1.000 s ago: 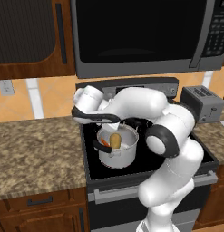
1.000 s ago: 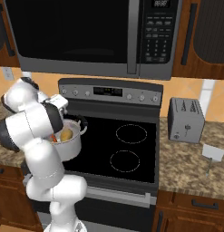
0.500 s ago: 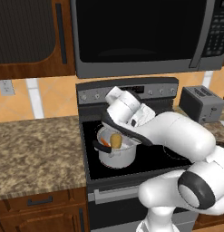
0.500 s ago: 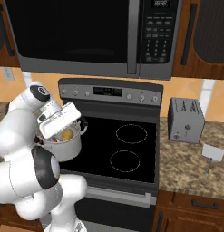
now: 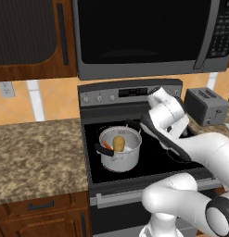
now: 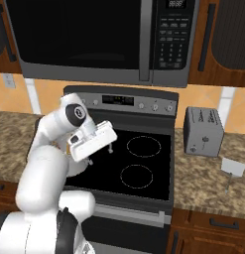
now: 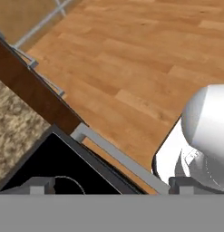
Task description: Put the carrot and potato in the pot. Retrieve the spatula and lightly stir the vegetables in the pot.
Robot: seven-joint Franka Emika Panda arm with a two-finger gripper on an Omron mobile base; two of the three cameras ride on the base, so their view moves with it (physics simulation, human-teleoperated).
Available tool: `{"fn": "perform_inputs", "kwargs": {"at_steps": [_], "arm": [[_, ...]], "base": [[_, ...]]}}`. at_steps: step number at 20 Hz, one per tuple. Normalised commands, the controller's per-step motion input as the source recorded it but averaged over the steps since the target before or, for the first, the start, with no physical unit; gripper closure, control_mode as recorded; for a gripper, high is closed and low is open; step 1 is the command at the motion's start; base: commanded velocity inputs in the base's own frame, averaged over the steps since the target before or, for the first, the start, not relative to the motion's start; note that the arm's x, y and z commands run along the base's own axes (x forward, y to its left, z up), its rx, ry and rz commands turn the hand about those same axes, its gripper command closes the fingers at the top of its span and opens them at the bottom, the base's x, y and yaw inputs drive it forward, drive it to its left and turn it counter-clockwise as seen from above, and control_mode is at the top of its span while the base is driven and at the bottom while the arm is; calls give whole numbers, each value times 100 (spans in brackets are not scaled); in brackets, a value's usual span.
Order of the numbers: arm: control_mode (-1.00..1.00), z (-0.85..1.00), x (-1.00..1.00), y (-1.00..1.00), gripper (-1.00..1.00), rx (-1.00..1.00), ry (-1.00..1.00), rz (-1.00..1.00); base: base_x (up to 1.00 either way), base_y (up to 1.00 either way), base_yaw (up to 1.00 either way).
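The steel pot stands on the stove's front left burner in the left base view. The tan potato and the orange carrot lie inside it. In the right base view my gripper hangs open and empty over the cooktop, just right of the pot and above it. Its hand is tilted. The hand view looks past the open gripper at the stove's front corner and the wooden floor. The spatula is out of view.
A silver toaster stands on the granite counter right of the stove, with a small white card in front of it. The microwave hangs low over the cooktop. Granite counter runs left of the stove.
The arm has swung from above the pot to the right, over the middle of the cooktop. The gripper stayed open. The pot and vegetables have not moved.
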Motion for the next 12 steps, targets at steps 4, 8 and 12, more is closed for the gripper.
{"fn": "perform_inputs", "kwargs": {"at_steps": [4, 8, 12], "arm": [[-100, 5, 0, -100, -100, 19, -16, 0], [-100, 0, 11, -100, -100, 16, -17, -7], [-100, -1, 13, -98, -100, 16, -13, -27]], "base": [[0, 0, 0], [0, 0, 0], [0, 0, 0]]}}
